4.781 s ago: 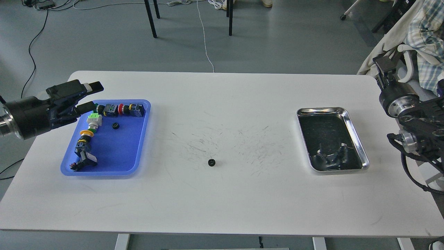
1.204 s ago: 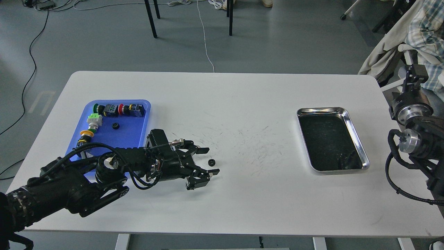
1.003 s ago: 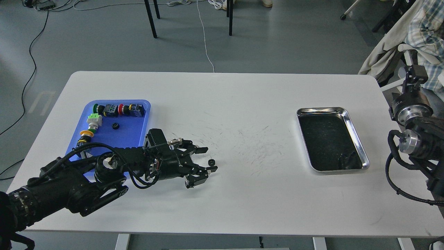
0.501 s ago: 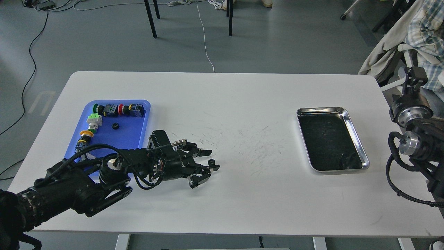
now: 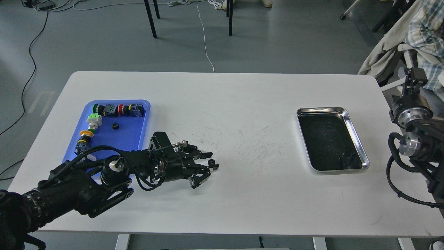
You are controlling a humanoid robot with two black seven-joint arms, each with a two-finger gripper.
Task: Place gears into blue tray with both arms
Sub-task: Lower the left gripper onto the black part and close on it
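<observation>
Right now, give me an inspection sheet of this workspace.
Surface: white table, scuffed with dark marks in the middle.
Job's things: blue tray at left holds one gear; a second gear lies on the table between the left gripper's fingers.
Clutter: coloured push-button switches along the tray's far and left edges; steel tray at right.
Grippers: left gripper low, fingers around the gear, not closed; right gripper off the table's right edge, state unclear.
Cables: black cables on both arms; cords on the floor.
Surroundings: grey floor, chair legs, draped cloth at right.
</observation>
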